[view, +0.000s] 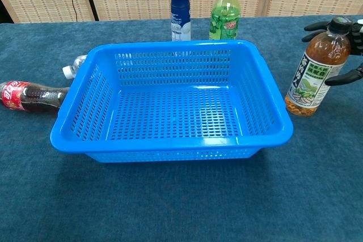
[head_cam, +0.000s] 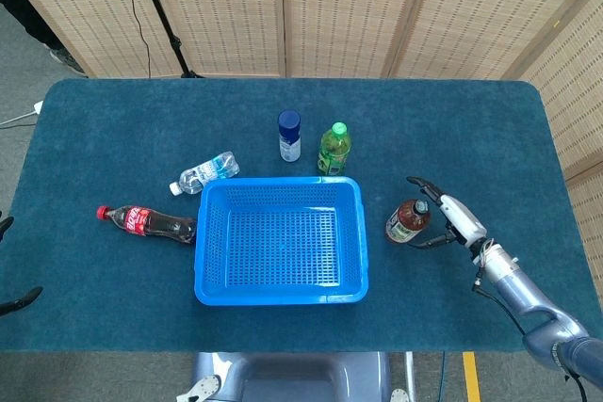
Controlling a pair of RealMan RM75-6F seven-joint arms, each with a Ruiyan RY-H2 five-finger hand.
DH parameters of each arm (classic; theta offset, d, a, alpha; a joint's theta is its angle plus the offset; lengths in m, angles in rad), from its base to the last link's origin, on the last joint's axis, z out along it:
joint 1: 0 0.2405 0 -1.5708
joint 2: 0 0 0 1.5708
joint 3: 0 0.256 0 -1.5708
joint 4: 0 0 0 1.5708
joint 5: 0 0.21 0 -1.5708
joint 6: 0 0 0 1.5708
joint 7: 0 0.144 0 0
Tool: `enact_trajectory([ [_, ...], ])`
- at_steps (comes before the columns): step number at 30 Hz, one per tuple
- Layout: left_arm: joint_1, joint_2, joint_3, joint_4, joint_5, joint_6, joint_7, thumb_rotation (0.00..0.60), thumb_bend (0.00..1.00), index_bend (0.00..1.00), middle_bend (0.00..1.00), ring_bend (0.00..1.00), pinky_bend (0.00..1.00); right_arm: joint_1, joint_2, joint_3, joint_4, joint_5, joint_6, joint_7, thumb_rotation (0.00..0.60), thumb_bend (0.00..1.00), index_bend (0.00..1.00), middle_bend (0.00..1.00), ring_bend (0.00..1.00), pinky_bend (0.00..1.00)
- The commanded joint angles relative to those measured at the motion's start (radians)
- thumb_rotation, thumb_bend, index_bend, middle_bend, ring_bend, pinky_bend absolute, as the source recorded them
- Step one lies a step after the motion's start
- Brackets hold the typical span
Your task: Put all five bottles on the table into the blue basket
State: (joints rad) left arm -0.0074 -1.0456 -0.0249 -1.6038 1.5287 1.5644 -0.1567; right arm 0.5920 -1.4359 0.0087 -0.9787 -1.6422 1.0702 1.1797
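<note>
While I scan the head view: my right hand [head_cam: 443,214] sits just right of the brown tea bottle [head_cam: 407,220], fingers spread to either side of it, nothing gripped.
Tea bottle: upright on the table [head_cam: 113,138], just right of the blue basket [head_cam: 280,291].
Basket contents: no bottle inside.
Blue-capped bottle [head_cam: 289,136]: upright behind the basket's far rim, with the green bottle [head_cam: 334,148] standing just to its right.
Water bottle [head_cam: 203,173]: lying down near the basket's far left corner.
Cola bottle [head_cam: 147,221]: lying on its side, base against the basket's left wall, red cap pointing left.
Left hand [head_cam: 13,270]: only dark fingertips at the left edge; I cannot tell how they are set.

Chest view, tea bottle [view: 315,69]: upright, right of the basket [view: 170,151]; dark fingers [view: 345,77] reach in from the right edge, one by the cap, one by the label, spread apart. Contact I cannot tell.
Back row: blue-capped bottle [view: 180,5] and green bottle [view: 225,11] upright beyond the far rim.
Left side: cola bottle [view: 29,96] lying against the basket wall; water bottle [view: 75,64] cap peeking behind it.
</note>
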Motion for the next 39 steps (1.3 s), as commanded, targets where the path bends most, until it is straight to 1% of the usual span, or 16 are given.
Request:
enact_trajectory([
  [1, -0.002, 0.000, -0.001, -0.002, -0.004, -0.004, 0.002, 0.600, 0.02, 0.00, 0.00, 0.00, 0.00, 0.005, -0.033, 0.021, 0.025, 0.035, -0.008, -0.012, 0.600, 0.00, 0.34, 0.44, 0.36, 0.39],
  [3, -0.003, 0.001, -0.003, -0.003, -0.008, -0.007, 0.000, 0.600, 0.02, 0.00, 0.00, 0.00, 0.00, 0.001, -0.046, 0.029, 0.030, 0.050, -0.002, -0.029, 0.600, 0.01, 0.46, 0.56, 0.48, 0.53],
  [4, -0.003, 0.002, -0.003, -0.003, -0.009, -0.007, -0.001, 0.600, 0.02, 0.00, 0.00, 0.00, 0.00, -0.002, -0.050, 0.034, 0.030, 0.056, 0.005, -0.035, 0.600, 0.04, 0.50, 0.59, 0.51, 0.57],
  [6, -0.003, 0.004, -0.004, -0.004, -0.011, -0.009, -0.005, 0.600, 0.02, 0.00, 0.00, 0.00, 0.00, -0.011, -0.059, 0.046, 0.031, 0.069, 0.030, -0.050, 0.600, 0.14, 0.56, 0.64, 0.57, 0.66],
  [8, -0.003, 0.005, -0.005, -0.003, -0.012, -0.009, -0.010, 0.600, 0.02, 0.00, 0.00, 0.00, 0.00, -0.020, -0.063, 0.054, 0.029, 0.075, 0.056, -0.064, 0.600, 0.18, 0.58, 0.65, 0.59, 0.70],
  [13, -0.002, 0.011, -0.004, -0.002, -0.010, -0.008, -0.026, 0.600, 0.02, 0.00, 0.00, 0.00, 0.00, -0.040, -0.033, 0.066, -0.009, 0.074, 0.123, -0.080, 0.600, 0.21, 0.58, 0.65, 0.59, 0.72],
  [18, 0.003, 0.015, -0.003, 0.001, -0.004, 0.001, -0.044, 0.600, 0.02, 0.00, 0.00, 0.00, 0.00, -0.060, 0.041, 0.096, -0.103, 0.065, 0.220, -0.082, 0.600, 0.22, 0.59, 0.66, 0.59, 0.72],
  [20, 0.004, 0.017, -0.002, 0.003, 0.000, 0.005, -0.051, 0.600, 0.02, 0.00, 0.00, 0.00, 0.00, -0.064, 0.089, 0.121, -0.172, 0.058, 0.272, -0.085, 0.600, 0.23, 0.59, 0.66, 0.59, 0.72],
  [22, 0.006, 0.019, -0.001, 0.004, 0.004, 0.009, -0.059, 0.600, 0.02, 0.00, 0.00, 0.00, 0.00, -0.065, 0.152, 0.149, -0.273, 0.048, 0.318, -0.097, 0.600, 0.23, 0.59, 0.66, 0.59, 0.72],
  [23, 0.007, 0.019, 0.000, 0.005, 0.004, 0.010, -0.061, 0.600, 0.02, 0.00, 0.00, 0.00, 0.00, -0.066, 0.173, 0.157, -0.310, 0.046, 0.329, -0.104, 0.600, 0.23, 0.59, 0.66, 0.59, 0.72],
  [26, 0.006, 0.019, -0.001, 0.007, 0.003, 0.009, -0.065, 0.600, 0.02, 0.00, 0.00, 0.00, 0.00, -0.060, 0.253, 0.187, -0.474, 0.032, 0.353, -0.145, 0.600, 0.23, 0.59, 0.66, 0.59, 0.72],
  [30, 0.005, 0.019, 0.000, 0.007, 0.003, 0.004, -0.061, 0.600, 0.02, 0.00, 0.00, 0.00, 0.00, -0.029, 0.308, 0.206, -0.617, 0.020, 0.317, -0.225, 0.600, 0.23, 0.59, 0.66, 0.59, 0.72],
  [31, 0.005, 0.019, 0.000, 0.007, 0.004, 0.005, -0.061, 0.600, 0.02, 0.00, 0.00, 0.00, 0.00, 0.006, 0.308, 0.202, -0.660, -0.012, 0.276, -0.265, 0.600, 0.23, 0.59, 0.66, 0.59, 0.72],
  [33, 0.004, 0.019, -0.001, 0.009, 0.000, 0.003, -0.064, 0.600, 0.02, 0.00, 0.00, 0.00, 0.00, 0.029, 0.307, 0.198, -0.711, -0.005, 0.226, -0.313, 0.600, 0.23, 0.59, 0.66, 0.59, 0.72],
  [35, 0.002, 0.020, -0.003, 0.010, -0.005, -0.003, -0.066, 0.600, 0.02, 0.00, 0.00, 0.00, 0.00, 0.049, 0.289, 0.179, -0.739, -0.015, 0.184, -0.346, 0.600, 0.23, 0.59, 0.66, 0.59, 0.72],
  [39, -0.001, 0.020, -0.003, 0.011, -0.007, -0.011, -0.066, 0.600, 0.02, 0.00, 0.00, 0.00, 0.00, 0.089, 0.245, 0.153, -0.732, -0.034, 0.114, -0.401, 0.600, 0.23, 0.59, 0.66, 0.59, 0.72],
])
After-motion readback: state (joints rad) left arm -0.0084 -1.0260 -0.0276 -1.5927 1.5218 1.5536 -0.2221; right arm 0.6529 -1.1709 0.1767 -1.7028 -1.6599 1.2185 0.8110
